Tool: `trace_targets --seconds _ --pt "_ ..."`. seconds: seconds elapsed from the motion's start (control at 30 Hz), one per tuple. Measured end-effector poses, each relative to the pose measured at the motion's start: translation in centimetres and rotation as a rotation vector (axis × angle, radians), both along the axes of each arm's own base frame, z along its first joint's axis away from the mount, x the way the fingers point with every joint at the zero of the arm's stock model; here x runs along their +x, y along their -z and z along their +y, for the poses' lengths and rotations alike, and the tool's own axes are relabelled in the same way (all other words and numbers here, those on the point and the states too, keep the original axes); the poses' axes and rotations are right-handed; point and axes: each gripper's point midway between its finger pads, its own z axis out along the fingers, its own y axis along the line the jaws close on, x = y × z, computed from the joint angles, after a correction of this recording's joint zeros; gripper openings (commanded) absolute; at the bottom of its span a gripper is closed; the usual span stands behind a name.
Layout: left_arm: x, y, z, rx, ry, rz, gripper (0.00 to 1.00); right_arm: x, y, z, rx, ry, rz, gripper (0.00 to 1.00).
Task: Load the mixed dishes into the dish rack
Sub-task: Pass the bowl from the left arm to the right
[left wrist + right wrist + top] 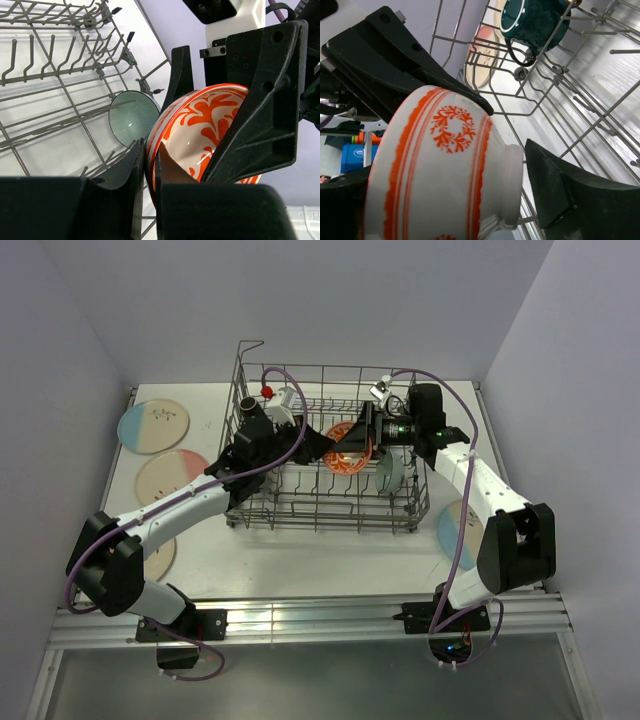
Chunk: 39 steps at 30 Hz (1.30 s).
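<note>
The orange-red patterned bowl [345,448] hangs upright over the middle of the dish rack [320,510]. My left gripper [150,150] is shut on the bowl's rim, one finger inside and one outside. My right gripper [447,195] stands open around the same bowl [445,165], one finger [555,190] just off the bowl's foot and a narrow gap showing. A pale green bowl [390,472] leans on the tines at the rack's right end. A teal-blue mug [532,20] sits upside down in the rack's far corner.
Two-tone plates lie on the table left of the rack: a blue one [152,426], a pink one [170,476] and another partly under my left arm [160,555]. One more plate [455,525] lies right of the rack. Walls close in on three sides.
</note>
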Motion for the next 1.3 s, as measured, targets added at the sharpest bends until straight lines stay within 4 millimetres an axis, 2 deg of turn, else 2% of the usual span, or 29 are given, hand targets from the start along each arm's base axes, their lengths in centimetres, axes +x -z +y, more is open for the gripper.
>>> trace_targets --seconds 0.1,0.13,0.2,0.23,0.33,0.5,0.63,0.67,0.73,0.83,1.07,1.3 --pt "0.0 0.2 0.0 0.002 -0.001 0.002 0.00 -0.1 -0.1 0.1 0.006 -0.004 0.002 0.71" --pt "0.0 0.2 0.0 0.001 -0.002 0.003 0.00 -0.1 -0.1 0.1 0.005 -0.005 0.000 0.64" --pt "0.1 0.0 0.0 -0.009 -0.007 0.004 0.00 -0.1 0.2 0.1 0.001 -0.005 -0.007 0.59" --pt "0.1 0.0 0.1 -0.008 -0.008 0.005 0.00 -0.1 0.2 0.1 0.002 -0.005 -0.006 0.53" --pt "0.1 0.1 0.1 -0.008 -0.008 0.008 0.00 -0.1 0.3 0.1 0.006 -0.003 -0.002 0.44" --pt "0.1 -0.1 0.1 -0.018 -0.010 0.007 0.02 0.0 0.1 0.2 0.013 -0.003 -0.009 0.40" --pt "0.2 -0.2 0.1 -0.022 -0.012 0.009 0.19 0.1 0.1 0.2 0.016 -0.002 -0.008 0.36" --pt "0.2 -0.2 0.1 -0.023 -0.012 0.010 0.28 0.1 0.0 0.2 0.018 -0.003 -0.008 0.36" --pt "0.2 -0.5 0.0 -0.040 -0.008 0.007 0.39 0.1 -0.1 0.0 0.024 0.004 0.008 0.36" --pt "0.1 -1.5 0.0 -0.070 -0.001 -0.015 0.45 0.5 0.0 -0.6 0.028 0.024 0.026 0.35" --pt "-0.3 -2.6 0.4 -0.105 0.003 -0.043 0.49 1.4 0.1 -1.7 0.028 0.063 0.040 0.35" --pt "-0.5 -2.7 0.5 -0.109 0.008 -0.046 0.49 1.4 0.2 -1.7 0.027 0.064 0.044 0.34"
